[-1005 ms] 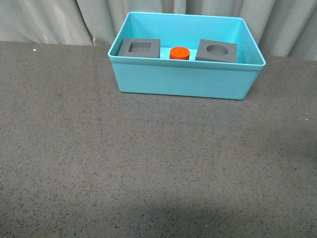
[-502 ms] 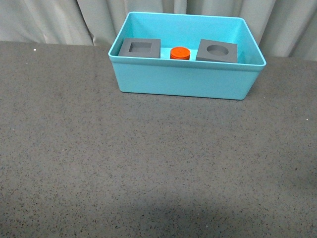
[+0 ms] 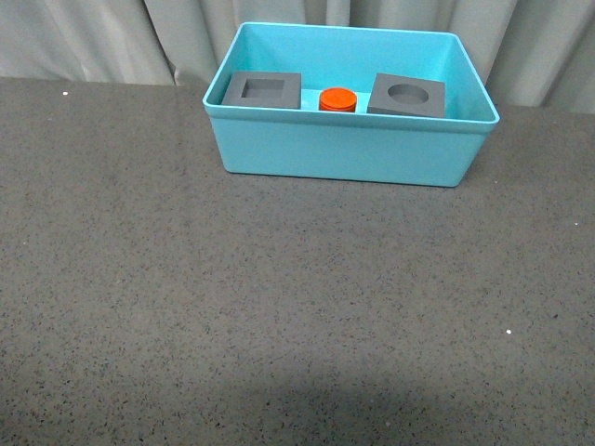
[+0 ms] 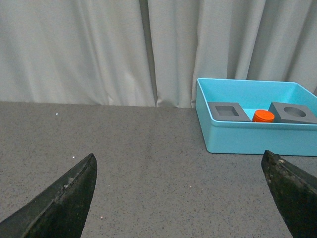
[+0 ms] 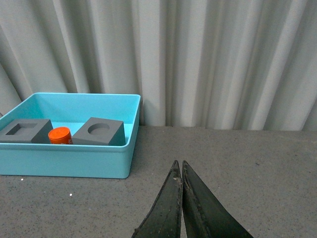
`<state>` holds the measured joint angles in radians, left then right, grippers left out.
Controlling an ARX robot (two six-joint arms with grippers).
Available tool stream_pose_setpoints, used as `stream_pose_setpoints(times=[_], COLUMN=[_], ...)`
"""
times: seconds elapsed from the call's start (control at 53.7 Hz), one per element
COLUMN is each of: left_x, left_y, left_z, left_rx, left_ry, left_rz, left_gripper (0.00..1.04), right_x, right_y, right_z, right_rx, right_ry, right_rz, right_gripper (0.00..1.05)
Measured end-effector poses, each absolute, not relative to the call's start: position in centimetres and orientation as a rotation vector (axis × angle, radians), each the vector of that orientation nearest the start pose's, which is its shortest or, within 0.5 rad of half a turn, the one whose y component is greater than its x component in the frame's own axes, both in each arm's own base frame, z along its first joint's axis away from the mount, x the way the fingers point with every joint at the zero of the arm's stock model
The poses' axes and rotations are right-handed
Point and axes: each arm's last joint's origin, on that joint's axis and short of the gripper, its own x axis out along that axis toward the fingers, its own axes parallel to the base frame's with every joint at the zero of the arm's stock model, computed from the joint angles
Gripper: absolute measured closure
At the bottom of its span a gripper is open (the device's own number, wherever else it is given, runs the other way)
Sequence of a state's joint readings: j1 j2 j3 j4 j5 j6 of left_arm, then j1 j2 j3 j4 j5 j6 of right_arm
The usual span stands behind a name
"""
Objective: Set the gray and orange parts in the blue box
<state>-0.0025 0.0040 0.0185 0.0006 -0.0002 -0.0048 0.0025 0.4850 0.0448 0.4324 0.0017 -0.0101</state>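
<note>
Left hand (image 4: 181, 198) spread open, empty; box (image 3: 344, 149) on surface (image 3: 279, 307) holds square-recess cube (image 3: 265, 90), orange cylinder (image 3: 337, 98), round-recess cube (image 3: 406, 96); cubes judged rigid, light, best gripped across flat sides; right hand (image 5: 181, 171) closed, empty

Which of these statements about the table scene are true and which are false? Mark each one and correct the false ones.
1. The orange cylinder stands between the two gray cubes inside the blue box. True.
2. The cube with the round recess lies outside the box on the table. False: it sits inside the box, to the right of the cylinder.
3. The right gripper has its fingers pressed together and holds nothing. True.
4. The left gripper is clamped on the cube with the square recess. False: its fingers are spread wide apart and empty; that cube is in the box.
</note>
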Motion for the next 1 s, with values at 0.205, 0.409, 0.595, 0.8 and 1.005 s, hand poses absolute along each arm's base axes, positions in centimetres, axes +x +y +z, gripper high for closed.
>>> stream_pose_setpoints(times=[0.205,0.409,0.595,0.8,1.005], left_x=[9.7,9.7,9.7,9.7,9.7], left_y=[0.0,0.0,0.0,0.0,0.0], left_z=[17.0,17.0,17.0,17.0,17.0], left_rx=[-0.005,-0.005,-0.005,-0.005,-0.004], left_ry=[-0.015,-0.015,-0.015,-0.015,-0.015], left_rz=[-0.002,-0.002,-0.002,-0.002,-0.002], left_gripper=[0.07,0.07,0.07,0.07,0.07], right_x=[12.2,11.6,11.2,10.6,9.8], right_y=[0.0,0.0,0.0,0.0,0.0], right_z=[16.8,16.8,16.8,16.7,16.5], right_rx=[-0.010,-0.010,-0.010,-0.010,-0.010], right_ry=[-0.002,-0.008,-0.008,-0.005,-0.004], right_rz=[0.001,0.001,0.001,0.001,0.003], right_gripper=[1.04,1.04,1.04,1.04,1.04])
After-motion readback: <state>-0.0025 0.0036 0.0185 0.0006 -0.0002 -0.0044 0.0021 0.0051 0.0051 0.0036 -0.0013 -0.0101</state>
